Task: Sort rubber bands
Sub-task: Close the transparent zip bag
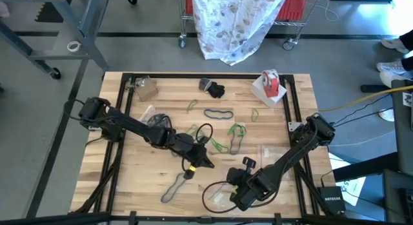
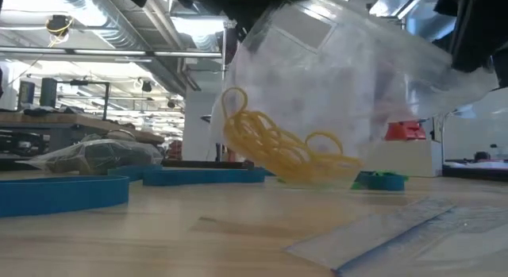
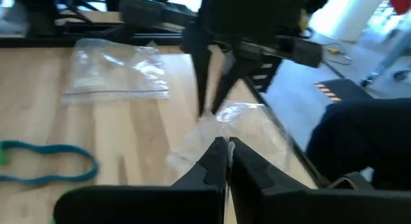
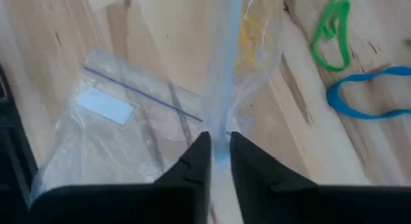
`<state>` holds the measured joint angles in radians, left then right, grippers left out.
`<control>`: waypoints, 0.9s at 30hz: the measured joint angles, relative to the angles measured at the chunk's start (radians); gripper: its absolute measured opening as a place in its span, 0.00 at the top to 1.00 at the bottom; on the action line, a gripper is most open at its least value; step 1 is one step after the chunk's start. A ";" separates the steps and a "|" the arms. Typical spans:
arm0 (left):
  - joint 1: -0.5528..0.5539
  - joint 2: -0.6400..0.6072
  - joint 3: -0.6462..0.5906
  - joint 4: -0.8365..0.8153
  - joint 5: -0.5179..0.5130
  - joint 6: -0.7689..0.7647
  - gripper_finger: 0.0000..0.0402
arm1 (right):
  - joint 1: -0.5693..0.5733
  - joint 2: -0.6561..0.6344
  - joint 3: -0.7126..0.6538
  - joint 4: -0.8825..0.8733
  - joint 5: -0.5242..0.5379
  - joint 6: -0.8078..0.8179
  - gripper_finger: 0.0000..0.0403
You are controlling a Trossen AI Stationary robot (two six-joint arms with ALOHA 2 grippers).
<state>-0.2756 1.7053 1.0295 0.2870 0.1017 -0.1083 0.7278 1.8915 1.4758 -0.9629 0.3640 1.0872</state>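
Right wrist view shows my right gripper (image 4: 218, 150) with its two dark fingers nearly together, pinching the blue-striped top edge of a clear plastic bag (image 4: 250, 51). Inside that bag sits a bunch of yellow rubber bands (image 4: 252, 31). A second clear bag (image 4: 109, 121) lies flat on the tabletop (image 4: 154, 31) at the left of the frame. At the right edge a green rubber band (image 4: 331, 34) and a blue rubber band (image 4: 366, 99) lie on the wood.

In the low view the held bag (image 2: 349, 78) hangs in the middle of the frame, its bottom just above the tabletop with the yellow bands (image 2: 274, 146) heaped in it.

In the high view my right gripper (image 1: 242, 164) is at lower centre and my left gripper (image 1: 205, 162) is just left of it, both over the tabletop (image 1: 116, 167). Loose bands are scattered across the centre: a dark one (image 1: 218, 113) above, green ones (image 1: 235, 130) mid-frame, and a dark loop (image 1: 173, 188) at lower left.

In the left wrist view my left gripper (image 3: 228, 147) is fully closed, its tips at the bag (image 3: 218, 131); I cannot tell whether it grips the plastic.
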 joint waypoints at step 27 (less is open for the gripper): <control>0.179 -0.462 0.001 -0.642 -0.574 0.171 1.00 | -0.141 -0.140 0.001 -0.186 0.524 -0.132 0.58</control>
<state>-0.0970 1.2433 1.0306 -0.3552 -0.4721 0.0628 0.5870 1.7515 1.4773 -1.1491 0.8880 0.9554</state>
